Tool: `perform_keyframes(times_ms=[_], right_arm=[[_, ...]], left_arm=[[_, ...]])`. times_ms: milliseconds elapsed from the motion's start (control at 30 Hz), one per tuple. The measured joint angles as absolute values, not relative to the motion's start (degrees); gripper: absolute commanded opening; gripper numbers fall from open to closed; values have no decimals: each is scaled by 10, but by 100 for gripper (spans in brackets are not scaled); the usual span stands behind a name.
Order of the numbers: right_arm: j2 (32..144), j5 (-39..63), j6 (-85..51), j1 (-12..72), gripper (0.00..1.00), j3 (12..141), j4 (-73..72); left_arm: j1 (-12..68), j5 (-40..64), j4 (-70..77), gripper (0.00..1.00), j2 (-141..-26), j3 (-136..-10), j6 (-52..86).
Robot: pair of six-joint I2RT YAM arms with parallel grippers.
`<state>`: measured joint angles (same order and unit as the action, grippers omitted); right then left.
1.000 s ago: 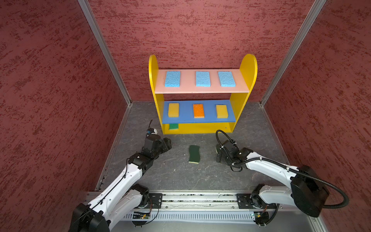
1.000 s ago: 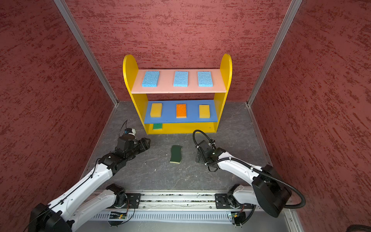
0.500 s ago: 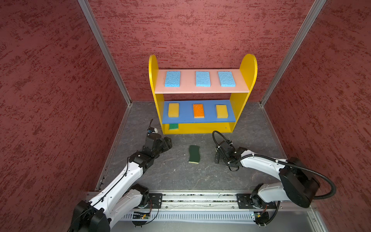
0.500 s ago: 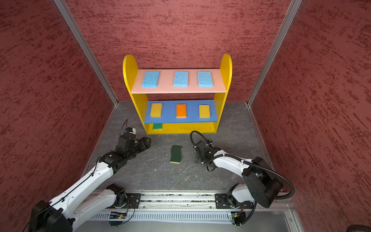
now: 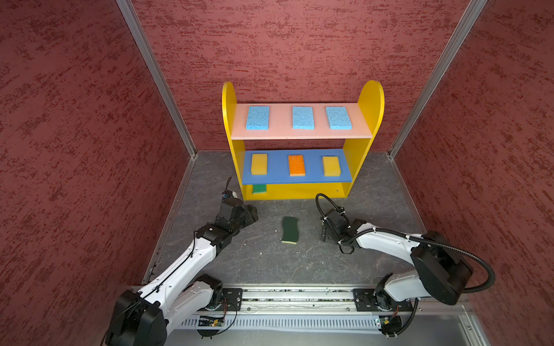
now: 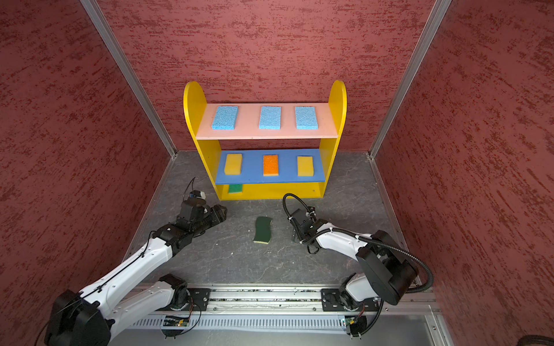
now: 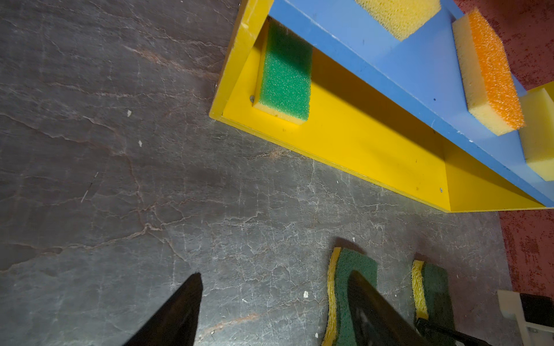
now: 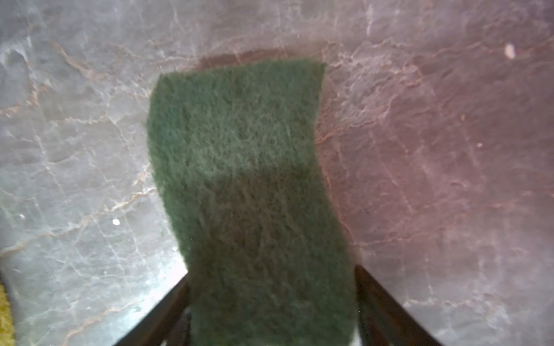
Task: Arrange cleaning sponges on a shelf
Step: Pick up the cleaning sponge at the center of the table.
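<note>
While the right gripper (image 8: 272, 273) straddles one dark sponge (image 8: 248, 179) right of the table's (image 5: 209, 257) middle, its fingers (image 8: 383, 299) sit at the sponge's sides. Whether they pinch it yet we cannot tell. The left gripper (image 7: 274, 274) is spread and empty. We judge that a hold so near one end could let the soft foam droop and catch the low base of the shelf (image 5: 370, 99). Against a second ago, we note the right arm (image 5: 386, 239) drawn inward and lowered, its gripper partly closed. The second dark sponge (image 5: 290, 230) lies unmoved at mid-table.
</note>
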<state>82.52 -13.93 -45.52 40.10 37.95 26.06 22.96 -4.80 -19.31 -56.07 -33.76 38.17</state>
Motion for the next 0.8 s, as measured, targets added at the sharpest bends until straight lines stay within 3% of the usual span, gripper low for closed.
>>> perform_keyframes(times_ms=[167, 533, 800], right_arm=[[825, -141, -454, 401, 56, 380, 247], [777, -141, -423, 404, 54, 355, 203], [821, -141, -386, 406, 54, 389, 164]], left_arm=[[231, -47, -193, 76, -563, -338, 382], [231, -43, -188, 76, -561, -329, 388], [231, -44, -190, 76, -543, -318, 390]])
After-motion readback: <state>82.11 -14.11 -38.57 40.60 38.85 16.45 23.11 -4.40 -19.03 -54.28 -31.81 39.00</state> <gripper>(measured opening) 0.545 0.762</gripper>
